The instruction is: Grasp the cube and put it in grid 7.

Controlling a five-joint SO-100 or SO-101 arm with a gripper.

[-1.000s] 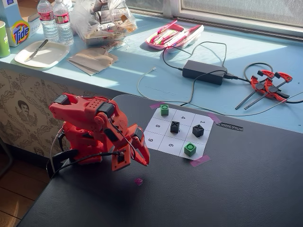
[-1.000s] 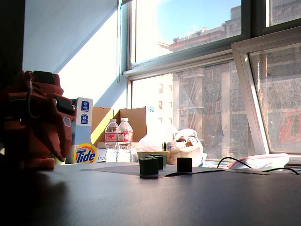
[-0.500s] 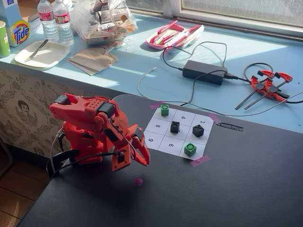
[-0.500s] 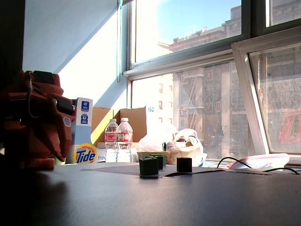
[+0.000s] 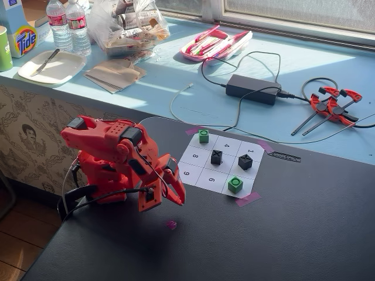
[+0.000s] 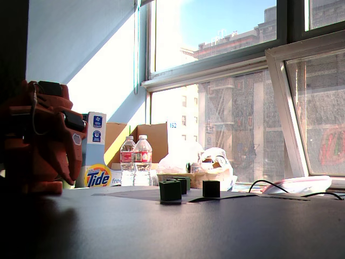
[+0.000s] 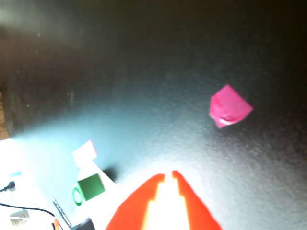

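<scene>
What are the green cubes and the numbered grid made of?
The green cubes look like matte plastic, perhaps 3D-printed: flat uniform colour, crisp edges, no shine. That is a guess at this size. The grid looks like plain white paper: thin, flat, printed digits, with pink tape at its corners.

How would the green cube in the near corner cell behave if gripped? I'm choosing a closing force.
The green cube looks small and flat-sided, so it probably sits stably and will not roll. It seems rigid and likely light. The gripper rests shut, well away from it.
</scene>
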